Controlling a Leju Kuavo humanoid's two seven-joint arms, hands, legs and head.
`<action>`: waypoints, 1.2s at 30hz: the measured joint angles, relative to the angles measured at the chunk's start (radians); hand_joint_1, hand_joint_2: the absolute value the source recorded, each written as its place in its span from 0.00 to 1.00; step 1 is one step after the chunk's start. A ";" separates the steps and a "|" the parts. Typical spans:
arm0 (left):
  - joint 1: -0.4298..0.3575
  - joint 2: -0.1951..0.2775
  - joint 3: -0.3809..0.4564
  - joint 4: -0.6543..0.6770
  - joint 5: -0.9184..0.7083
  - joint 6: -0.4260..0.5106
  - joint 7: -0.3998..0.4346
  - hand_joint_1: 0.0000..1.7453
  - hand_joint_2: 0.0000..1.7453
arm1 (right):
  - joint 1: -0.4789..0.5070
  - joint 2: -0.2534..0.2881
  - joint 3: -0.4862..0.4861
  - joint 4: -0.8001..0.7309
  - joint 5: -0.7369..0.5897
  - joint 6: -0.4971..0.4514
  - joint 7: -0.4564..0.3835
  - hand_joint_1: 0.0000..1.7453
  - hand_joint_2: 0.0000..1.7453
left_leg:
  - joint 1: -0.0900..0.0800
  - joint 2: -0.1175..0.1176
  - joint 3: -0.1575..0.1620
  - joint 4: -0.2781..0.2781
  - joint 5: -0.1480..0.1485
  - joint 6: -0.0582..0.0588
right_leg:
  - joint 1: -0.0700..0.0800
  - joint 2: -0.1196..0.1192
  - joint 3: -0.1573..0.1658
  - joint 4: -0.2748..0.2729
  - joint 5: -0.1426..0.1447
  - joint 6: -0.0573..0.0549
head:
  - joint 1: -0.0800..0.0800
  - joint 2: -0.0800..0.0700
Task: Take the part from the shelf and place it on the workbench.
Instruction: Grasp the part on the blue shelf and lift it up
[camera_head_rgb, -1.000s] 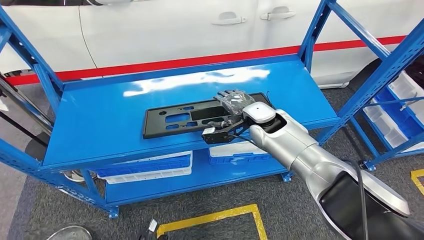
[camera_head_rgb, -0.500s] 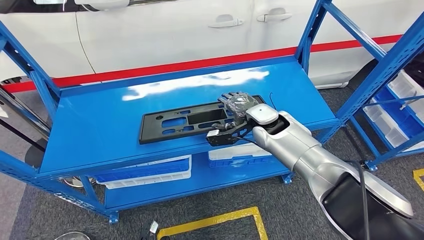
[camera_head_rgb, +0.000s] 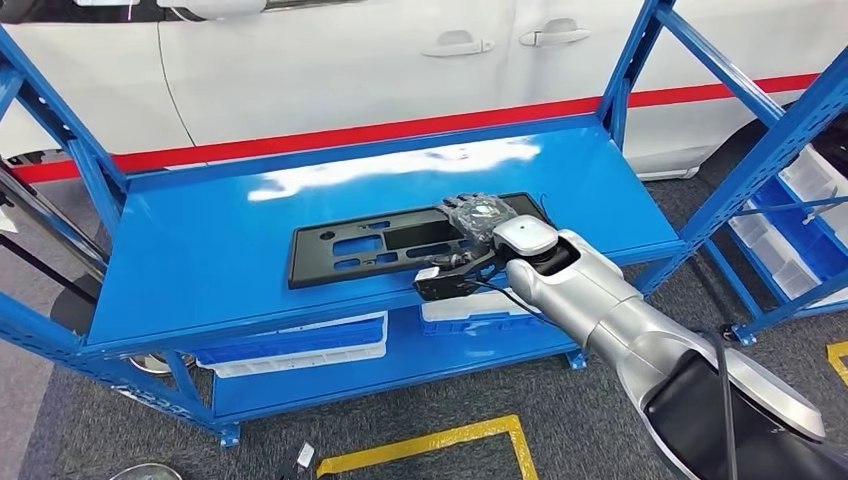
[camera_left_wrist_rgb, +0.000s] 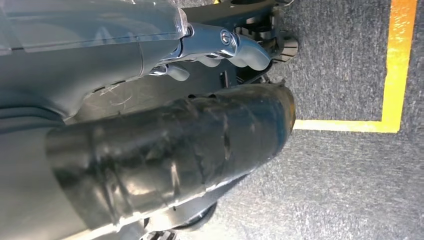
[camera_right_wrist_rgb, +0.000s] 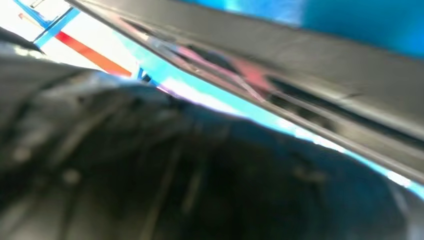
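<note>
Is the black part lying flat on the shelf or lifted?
Flat: the part lies on the shelf, robot hand over its end.

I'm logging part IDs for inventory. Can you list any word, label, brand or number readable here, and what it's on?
None can be read.
Black part: no visible marking.
Blue shelf: bare paint and glare.
White car: no badge or lettering.
Right wrist view: too blurred to read anything.

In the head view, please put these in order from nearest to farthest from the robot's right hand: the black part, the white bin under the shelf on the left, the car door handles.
1. The black part: on the blue shelf, under the right hand.
2. The white bin: on the lower shelf, to the left.
3. The car door handles: on the white car behind the shelf.
</note>
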 joint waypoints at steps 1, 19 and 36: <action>0.000 0.000 0.000 0.000 0.000 0.000 0.001 0.00 0.00 | 0.000 0.000 0.000 0.000 0.000 0.000 0.000 0.00 0.00 | -0.001 0.000 -0.001 0.000 0.000 -0.004 | 0.003 0.001 0.005 -0.013 -0.002 -0.002 | 0.000 0.000; -0.003 0.002 -0.002 0.001 0.014 0.005 -0.012 0.00 0.00 | 0.049 -0.003 0.001 0.006 -0.020 -0.006 -0.014 0.00 0.00 | -0.004 0.000 -0.001 -0.001 0.000 -0.001 | 0.008 0.007 0.008 -0.017 -0.005 -0.010 | -0.001 0.000; -0.005 0.000 -0.011 0.001 0.019 0.007 -0.005 0.00 0.00 | 0.071 -0.017 0.001 0.012 -0.039 -0.016 -0.017 0.00 0.00 | -0.003 0.002 -0.002 -0.001 -0.004 -0.017 | -0.001 -0.001 0.017 -0.031 0.003 -0.015 | 0.000 0.000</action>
